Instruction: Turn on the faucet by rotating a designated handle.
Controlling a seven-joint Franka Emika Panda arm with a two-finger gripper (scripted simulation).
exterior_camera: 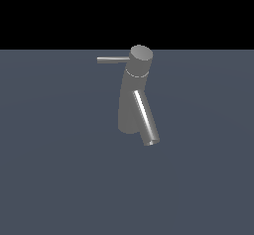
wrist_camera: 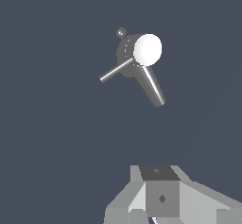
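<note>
Grey metal makes up the faucet (exterior_camera: 133,100) in the exterior view: a leaning cylindrical body with a round cap on top, standing alone on a flat slate-blue surface (exterior_camera: 49,179) under a black background. A shiny slanted spout (exterior_camera: 145,119) runs down from the body toward the exterior view's right. The handle (exterior_camera: 112,59), a thin straight rod, sticks out sideways from the cap toward the exterior view's left. No arm or tool appears in this view.

From the wrist view, the faucet (wrist_camera: 134,53) is seen from above, its cap lit bright white, the thin handle (wrist_camera: 116,71) and thicker spout (wrist_camera: 153,87) spreading out from it. The tool (wrist_camera: 153,211) shows as a pale grey blocky shape at the picture's edge, well apart from the faucet; its fingertips are in view, close together.

Judging by this, the task is barely begun: nothing touches the handle, and the approach, contact and turning are all left to do.

No brand, label or writing is visible anywhere.
</note>
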